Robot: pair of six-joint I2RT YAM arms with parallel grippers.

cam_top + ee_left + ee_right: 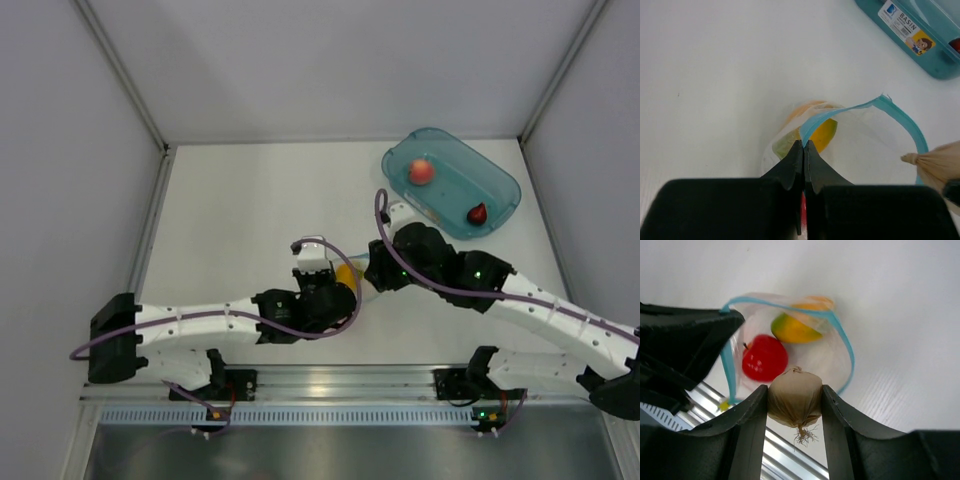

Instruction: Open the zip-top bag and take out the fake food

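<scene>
The zip-top bag (pixel 352 277) lies open between both grippers, its teal strip (pixel 860 106) curved wide around the mouth (pixel 842 335). My left gripper (pixel 804 145) is shut on the strip's near edge; it also shows in the top view (pixel 335 278) and the right wrist view (pixel 685 340). My right gripper (pixel 794 390) is shut on a tan onion-shaped toy piece (pixel 794 399) just above the bag's mouth; the piece also shows in the left wrist view (pixel 935 165). A yellow-orange mango (pixel 792 330) and a red toy apple (pixel 765 357) lie inside the bag.
A teal translucent tub (pixel 455 190) stands at the back right, holding a pinkish peach ball (pixel 421 171) and a small dark red piece (pixel 478 213). Its labelled wall shows in the left wrist view (pixel 910 35). White walls enclose the table. A metal rail runs along the near edge.
</scene>
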